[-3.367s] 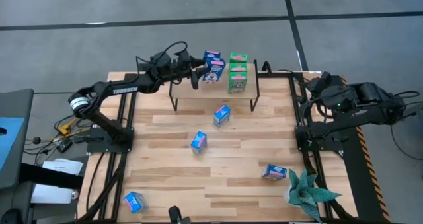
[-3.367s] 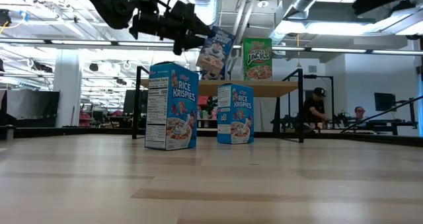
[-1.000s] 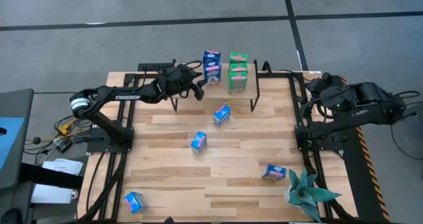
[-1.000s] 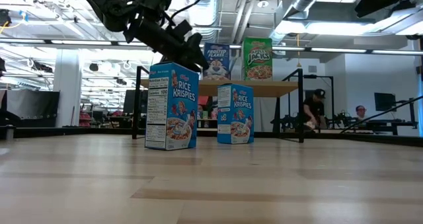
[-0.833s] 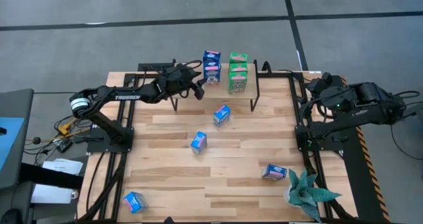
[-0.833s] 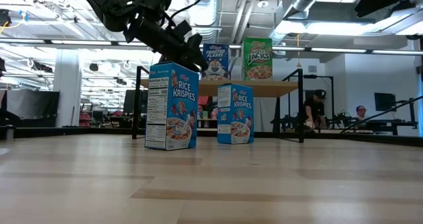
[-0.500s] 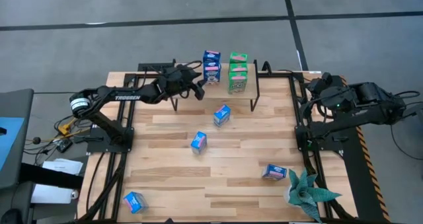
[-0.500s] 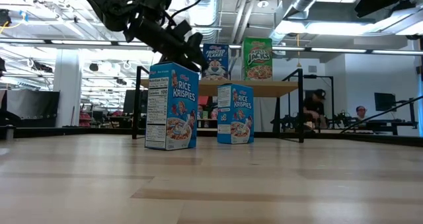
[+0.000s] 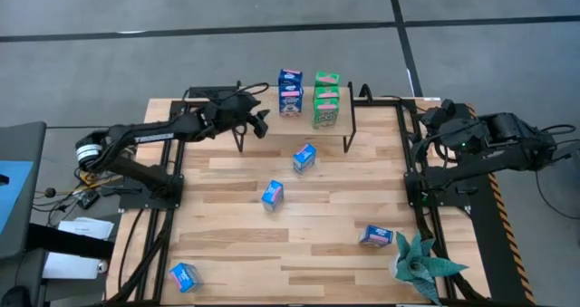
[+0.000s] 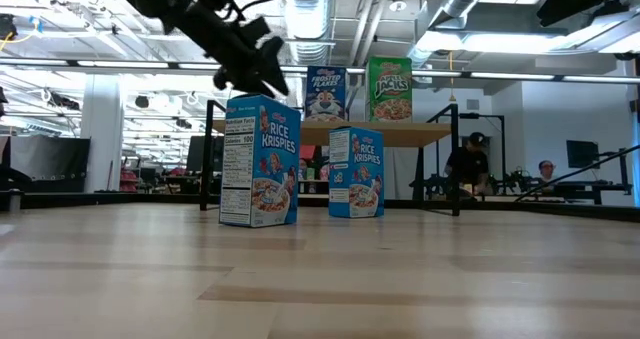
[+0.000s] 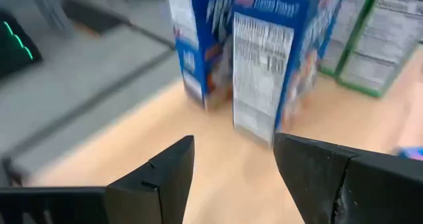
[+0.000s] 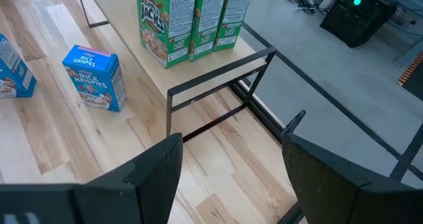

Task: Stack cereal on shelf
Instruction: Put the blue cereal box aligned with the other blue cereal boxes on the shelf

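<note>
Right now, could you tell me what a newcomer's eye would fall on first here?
The shelf at the table's far edge, with green Apple Jacks boxes beside blue Frosted Flakes boxes. The left gripper hangs open just left of the blue ones, empty. Rice Krispies boxes dot the table.

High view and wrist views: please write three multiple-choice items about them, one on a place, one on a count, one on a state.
1. Where is the left gripper?
A. at the left end of the shelf
B. at the shelf's right end
C. under the shelf

2. How many green cereal boxes stand on the shelf?
A. one
B. three
C. five

3. In what state is the left gripper?
A. shut on a blue box
B. shut on a green box
C. open and empty

Key: 1 A, the high view shows it by the shelf's left end. 2 B, the right wrist view shows three in a row. 3 C, its fingers stand apart with nothing between them.

The right gripper waits open at the right side of the table.
</note>
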You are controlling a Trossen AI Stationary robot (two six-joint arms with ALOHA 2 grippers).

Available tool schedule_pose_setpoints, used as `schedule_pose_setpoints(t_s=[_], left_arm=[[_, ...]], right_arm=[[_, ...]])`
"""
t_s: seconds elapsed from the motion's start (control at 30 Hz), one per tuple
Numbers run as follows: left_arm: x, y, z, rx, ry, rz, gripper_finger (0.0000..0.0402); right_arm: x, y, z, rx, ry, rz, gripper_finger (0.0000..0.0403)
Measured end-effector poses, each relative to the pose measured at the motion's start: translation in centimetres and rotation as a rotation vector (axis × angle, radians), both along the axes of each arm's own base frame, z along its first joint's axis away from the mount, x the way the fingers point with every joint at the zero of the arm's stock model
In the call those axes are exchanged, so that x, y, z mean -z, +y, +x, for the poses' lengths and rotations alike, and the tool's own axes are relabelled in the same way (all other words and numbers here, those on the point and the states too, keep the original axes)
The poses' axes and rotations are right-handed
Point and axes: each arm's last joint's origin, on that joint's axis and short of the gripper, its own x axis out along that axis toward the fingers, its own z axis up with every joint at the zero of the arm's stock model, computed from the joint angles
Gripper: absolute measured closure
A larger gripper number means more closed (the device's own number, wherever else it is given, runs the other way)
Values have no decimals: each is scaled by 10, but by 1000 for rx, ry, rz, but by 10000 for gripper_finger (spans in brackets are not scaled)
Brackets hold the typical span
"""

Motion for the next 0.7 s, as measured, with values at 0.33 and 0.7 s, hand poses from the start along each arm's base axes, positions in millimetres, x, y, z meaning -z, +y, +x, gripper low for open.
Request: schedule_pose_setpoints(t_s=[0.33, 0.7], left_arm=[[-29, -79, 22, 472, -321, -190, 203], [-32, -162, 79, 519, -398, -39, 185]], right_arm=[[0, 0, 0, 0, -1, 0, 117], [2, 1, 0, -35, 17, 35, 117]])
